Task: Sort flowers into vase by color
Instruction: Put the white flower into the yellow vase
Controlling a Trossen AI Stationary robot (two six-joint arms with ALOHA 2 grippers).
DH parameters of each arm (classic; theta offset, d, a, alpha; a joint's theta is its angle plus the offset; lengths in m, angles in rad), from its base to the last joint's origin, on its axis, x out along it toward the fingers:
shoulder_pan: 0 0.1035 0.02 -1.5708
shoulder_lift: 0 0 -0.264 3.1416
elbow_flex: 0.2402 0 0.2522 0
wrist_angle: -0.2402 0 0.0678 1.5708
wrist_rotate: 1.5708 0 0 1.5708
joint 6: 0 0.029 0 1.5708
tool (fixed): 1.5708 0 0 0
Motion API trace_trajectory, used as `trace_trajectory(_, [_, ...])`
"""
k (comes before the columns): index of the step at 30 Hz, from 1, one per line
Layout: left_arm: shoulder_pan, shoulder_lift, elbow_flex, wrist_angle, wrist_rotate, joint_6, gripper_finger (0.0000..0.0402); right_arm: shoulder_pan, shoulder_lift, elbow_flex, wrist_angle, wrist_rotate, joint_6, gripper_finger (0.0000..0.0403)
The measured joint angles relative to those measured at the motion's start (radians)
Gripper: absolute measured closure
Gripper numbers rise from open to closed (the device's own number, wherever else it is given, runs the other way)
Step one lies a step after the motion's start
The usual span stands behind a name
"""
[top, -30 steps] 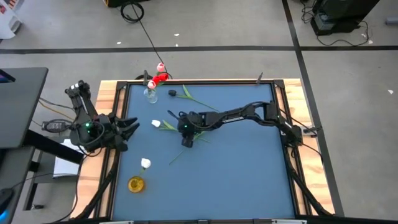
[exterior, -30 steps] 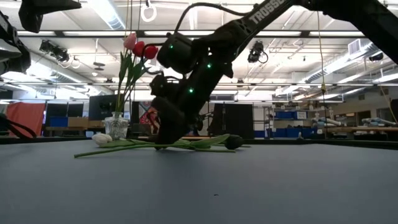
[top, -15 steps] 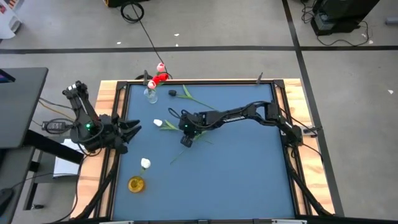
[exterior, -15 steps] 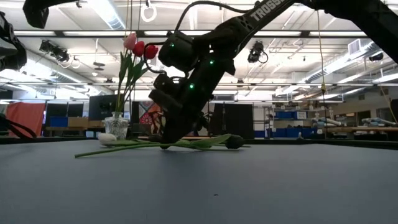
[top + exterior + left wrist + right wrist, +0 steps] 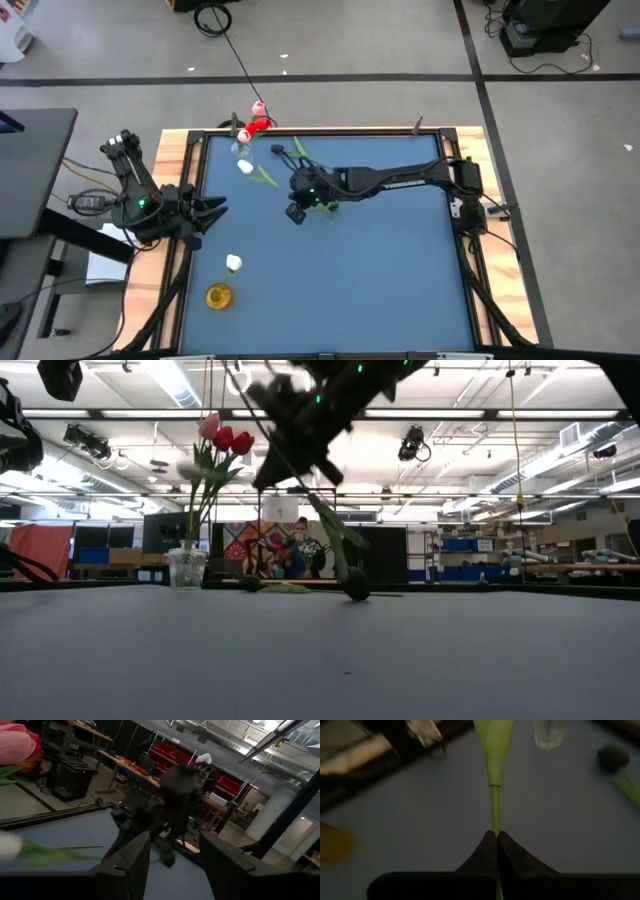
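My right gripper [image 5: 292,205] hangs above the middle of the blue table. It is shut on the green stem of a white tulip [image 5: 245,167], whose head is in the air near the clear vase [image 5: 240,152]. That vase holds red and pink tulips [image 5: 258,124]. In the low view a green stem with a leaf [image 5: 340,540] slants down from the gripper to a dark head [image 5: 355,592] on the table. Whether that is a second flower in the hold I cannot tell. Another dark tulip [image 5: 278,150] lies beside the clear vase. My left gripper [image 5: 215,208] waits open at the table's left edge. My right gripper pinches the white tulip's thin stem [image 5: 495,822] between its two fingers, just below a long leaf [image 5: 492,740]. The fingers point toward the clear vase at the far left. The stem runs on past the fingertips, and the white head is lifted clear of the table.
A yellow vase [image 5: 219,296] stands near the table's near left corner, with a white flower head [image 5: 233,263] close by it. A wooden frame [image 5: 190,150] borders the table. The blue surface [image 5: 400,280] to the near right is free room.
My right gripper has risen straight up, tipping from pointing down to pointing toward the clear vase. The white tulip, which lay on the table, is lifted, and its head has swung toward the clear vase. The long stem lying toward the near side has left the table.
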Motion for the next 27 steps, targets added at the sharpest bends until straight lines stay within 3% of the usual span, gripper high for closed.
trace_trajectory(6, [0.0,0.0,0.0,0.019,0.005,-0.001,0.0226,0.016,-0.077,0.0,0.088,0.021,-0.018,0.0398])
trace_trajectory(11, [0.0,0.008,0.0,0.089,0.068,0.021,0.0226,0.048,-0.108,0.001,0.202,0.02,-0.056,0.0398])
trace_trajectory(23, [0.0,0.153,0.0,0.355,0.119,0.138,0.0226,0.109,-0.116,0.001,0.448,-0.034,-0.091,0.0398])
trace_trajectory(27, [0.0,0.188,0.052,0.358,0.14,0.177,0.0226,0.124,-0.116,0.001,0.54,-0.081,-0.118,0.0398])
